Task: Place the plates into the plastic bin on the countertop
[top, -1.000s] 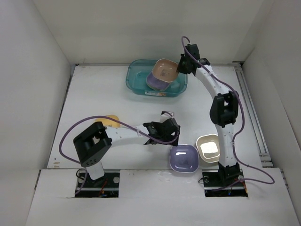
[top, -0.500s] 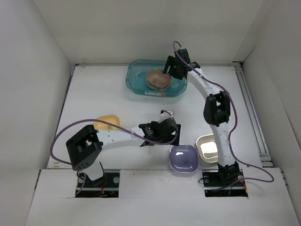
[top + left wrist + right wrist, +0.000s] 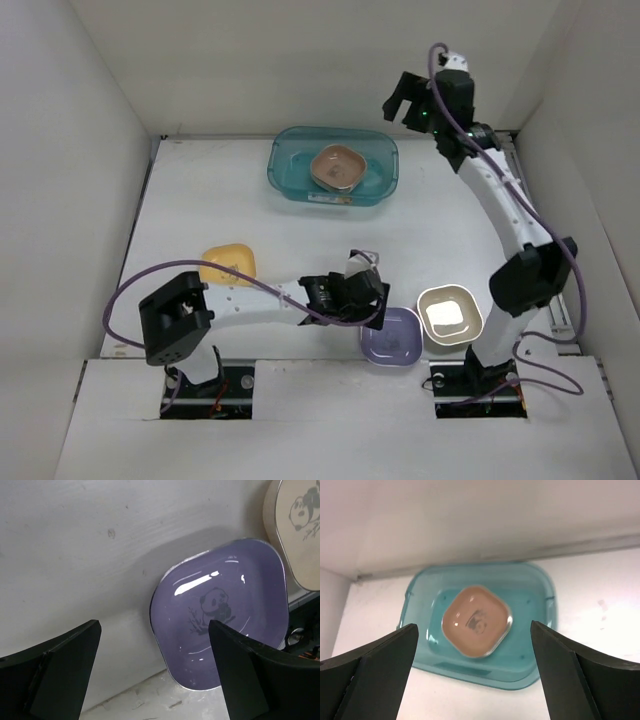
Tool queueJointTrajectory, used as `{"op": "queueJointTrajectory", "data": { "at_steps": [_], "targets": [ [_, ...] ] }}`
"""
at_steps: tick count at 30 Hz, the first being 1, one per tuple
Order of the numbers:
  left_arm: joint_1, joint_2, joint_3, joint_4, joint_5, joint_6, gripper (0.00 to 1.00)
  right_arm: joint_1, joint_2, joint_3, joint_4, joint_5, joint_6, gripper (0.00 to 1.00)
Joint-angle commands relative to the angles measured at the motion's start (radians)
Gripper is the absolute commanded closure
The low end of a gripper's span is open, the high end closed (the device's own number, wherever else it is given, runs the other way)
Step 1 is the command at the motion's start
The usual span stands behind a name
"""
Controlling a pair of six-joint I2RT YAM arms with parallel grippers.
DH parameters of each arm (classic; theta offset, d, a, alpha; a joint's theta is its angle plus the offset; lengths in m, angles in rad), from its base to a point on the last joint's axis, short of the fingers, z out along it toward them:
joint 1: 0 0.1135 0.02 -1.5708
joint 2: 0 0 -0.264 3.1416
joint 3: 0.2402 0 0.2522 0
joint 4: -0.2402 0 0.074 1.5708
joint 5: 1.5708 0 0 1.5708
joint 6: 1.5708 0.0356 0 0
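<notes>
The right gripper (image 3: 402,105) has lifted away from the plastic bin (image 3: 285,178), jaws apart and empty. The brown plate (image 3: 337,167) lies face up inside the bin, turned slightly against its walls. The bin sits far and central on the countertop (image 3: 200,210), long axis left to right. The left gripper (image 3: 154,625), fingers spread, has edged nearer, over the left edge of the purple plate (image 3: 220,620).

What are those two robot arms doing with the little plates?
They are putting plates into the teal plastic bin. A brown plate already lies in it, and the right end effector hangs open and empty above the bin. The left end effector is open just over a purple plate on the countertop, not gripping it. A cream plate and a yellow plate wait nearby.
</notes>
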Motion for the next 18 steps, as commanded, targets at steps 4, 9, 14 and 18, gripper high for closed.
{"op": "queueJointTrajectory", "data": {
  "at_steps": [4,9,14,18],
  "targets": [
    [-0.034,0.072,-0.023,0.003,0.015,-0.048,0.31,-0.074,-0.223,-0.271,0.157,-0.073,-0.07,0.01],
    [-0.034,0.217,-0.003,-0.025,-0.02,-0.08,0.61,-0.117,-0.346,-0.434,0.192,-0.133,-0.108,0.01],
    [-0.034,0.238,0.035,-0.156,-0.133,-0.15,0.92,-0.137,-0.466,-0.567,0.183,-0.145,-0.156,0.01],
    [-0.007,0.185,0.055,-0.251,-0.241,-0.2,1.0,-0.182,-0.555,-0.713,0.174,-0.145,-0.176,0.01]
  ]
}}
